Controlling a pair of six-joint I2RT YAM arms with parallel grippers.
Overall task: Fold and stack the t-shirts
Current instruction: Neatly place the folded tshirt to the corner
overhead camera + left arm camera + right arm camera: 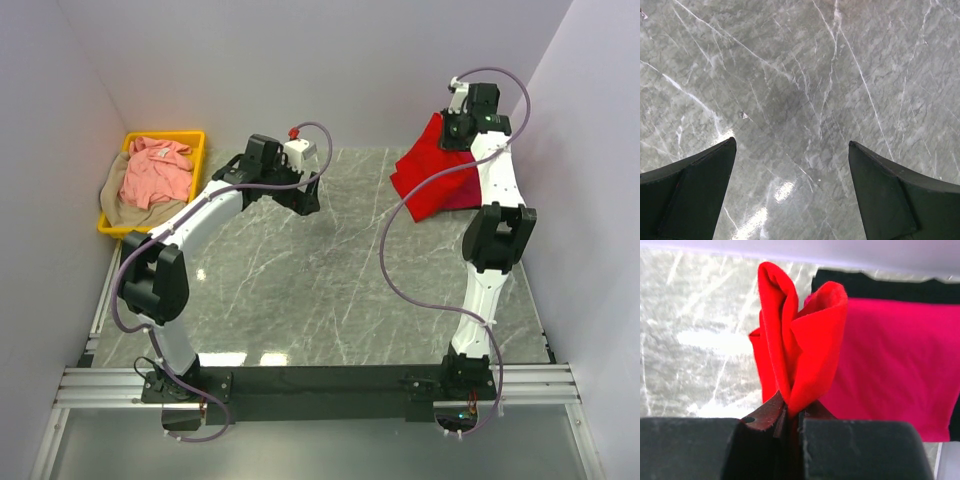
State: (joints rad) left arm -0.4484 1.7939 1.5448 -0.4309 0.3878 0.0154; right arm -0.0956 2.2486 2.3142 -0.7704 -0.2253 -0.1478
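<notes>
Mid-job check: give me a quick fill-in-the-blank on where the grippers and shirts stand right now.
The right gripper is ____ on the bright red t-shirt.
The left gripper hangs ____ above the table.
The salmon pink t-shirt lies ____ the yellow bin.
Missing words: shut; open; in.

Right tool point(457, 127) holds red t-shirt point(420, 175); salmon t-shirt point(155, 178) in bin point(165, 134).

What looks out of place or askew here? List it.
The bright red t-shirt is bunched up and pinched in the right gripper, next to the flat-folded crimson-magenta t-shirt. The salmon pink t-shirt lies crumpled in the yellow bin, unfolded.
</notes>
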